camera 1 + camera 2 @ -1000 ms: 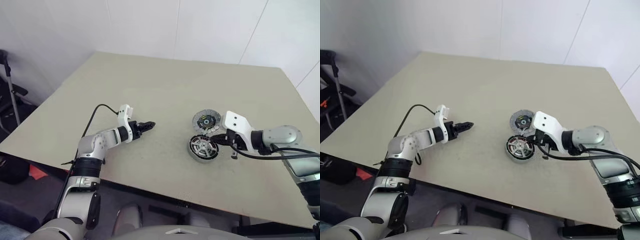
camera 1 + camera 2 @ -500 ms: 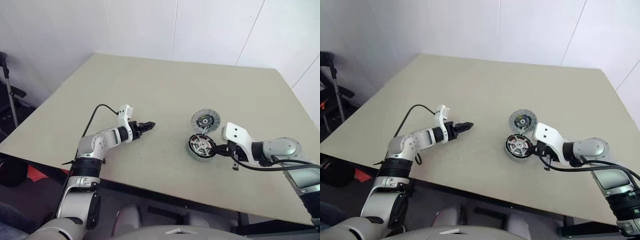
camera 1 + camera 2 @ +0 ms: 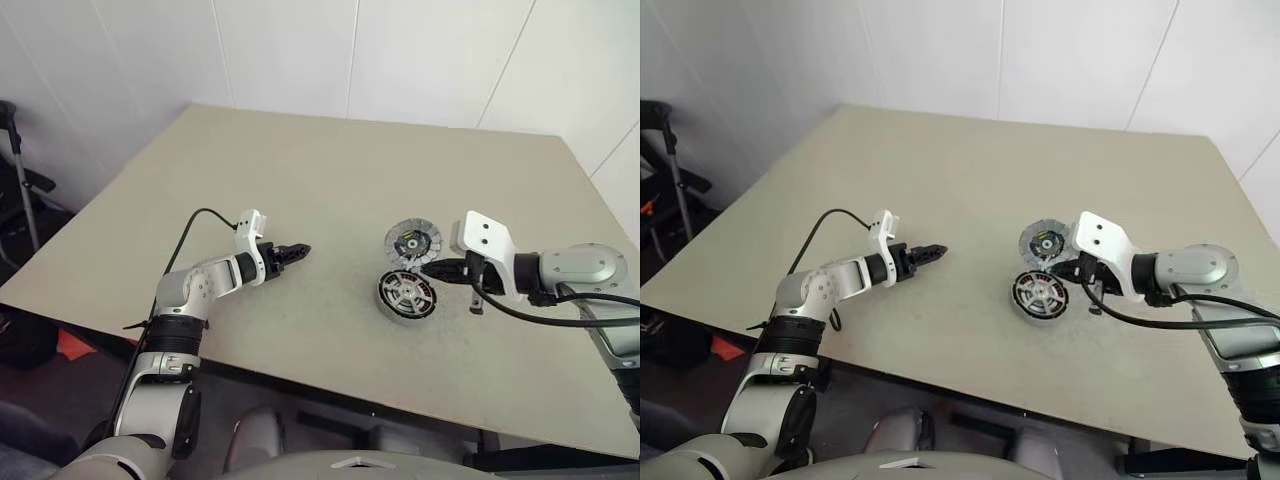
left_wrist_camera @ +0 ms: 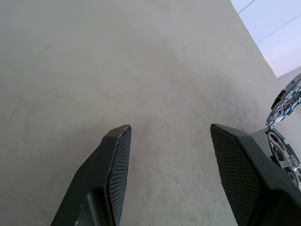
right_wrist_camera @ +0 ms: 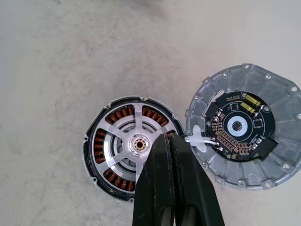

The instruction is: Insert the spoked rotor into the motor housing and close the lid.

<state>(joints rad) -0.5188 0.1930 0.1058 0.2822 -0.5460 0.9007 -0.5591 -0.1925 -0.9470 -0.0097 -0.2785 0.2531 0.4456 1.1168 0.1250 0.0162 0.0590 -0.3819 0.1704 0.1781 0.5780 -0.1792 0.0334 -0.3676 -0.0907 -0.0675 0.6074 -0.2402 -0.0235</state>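
With the silver spoked metal rotor (image 5: 133,143) already seated in the round grey motor housing (image 5: 91,160), fold the ribbed grey disc lid (image 5: 244,141) (lying open just beside it) over. Your right gripper (image 5: 169,137) is clenched empty, so push from the lid's far edge; the left gripper (image 4: 169,136) stands released, well apart

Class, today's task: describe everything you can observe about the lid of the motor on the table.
The lid is a round grey disc that looks like cast metal, with radial ribs and small screw holes round its rim. Its inner face is turned up, showing a dark circuit board with two yellow parts and a central ring. It lies open on the table, beside the motor housing and joined to it by a pale link at their edges. The shut right gripper hovers near that link.
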